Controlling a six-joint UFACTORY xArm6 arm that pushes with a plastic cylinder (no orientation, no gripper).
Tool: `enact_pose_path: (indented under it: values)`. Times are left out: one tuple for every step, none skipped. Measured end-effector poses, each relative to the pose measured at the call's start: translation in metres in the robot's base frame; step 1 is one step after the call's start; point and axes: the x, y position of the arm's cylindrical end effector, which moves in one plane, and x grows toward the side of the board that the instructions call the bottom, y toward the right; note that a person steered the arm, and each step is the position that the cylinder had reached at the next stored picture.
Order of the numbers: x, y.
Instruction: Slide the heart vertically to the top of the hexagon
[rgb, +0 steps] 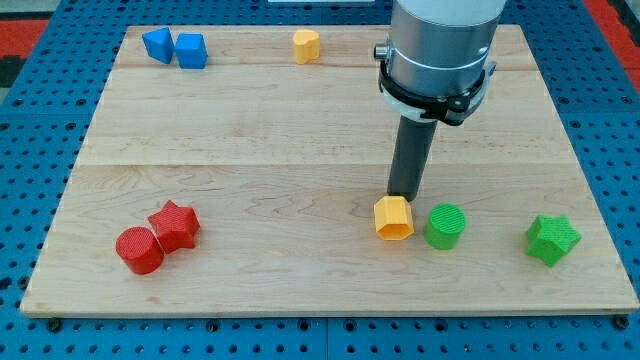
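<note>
A yellow block that looks like a heart (306, 45) lies near the board's top edge, left of the arm. A yellow hexagon-like block (394, 218) lies at the lower middle-right of the board. My tip (404, 194) stands right at the top edge of this hexagon block, seemingly touching it. The heart is far from the tip, up and to the view's left. The arm's grey body hides part of the board's top right.
A green cylinder (445, 226) sits just right of the hexagon, and a green star (552, 239) further right. A red cylinder (138, 250) and a red star (174, 225) touch at lower left. Two blue blocks (157, 45) (191, 50) sit at the wooden board's (250, 140) top left.
</note>
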Motion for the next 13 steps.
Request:
enact_pose_path:
  values:
    - [-0.005,-0.014]
    - [-0.094,-0.012]
    - [-0.163,-0.012]
    - [-0.233,0.001]
    - [-0.297,-0.001]
    - [-0.296,-0.042]
    - [-0.297,-0.139]
    - [-0.291,-0.167]
    - [-0.253,-0.142]
    - [-0.296,-0.101]
    - [-0.285,-0.080]
    - [-0.197,-0.023]
    - [-0.117,-0.021]
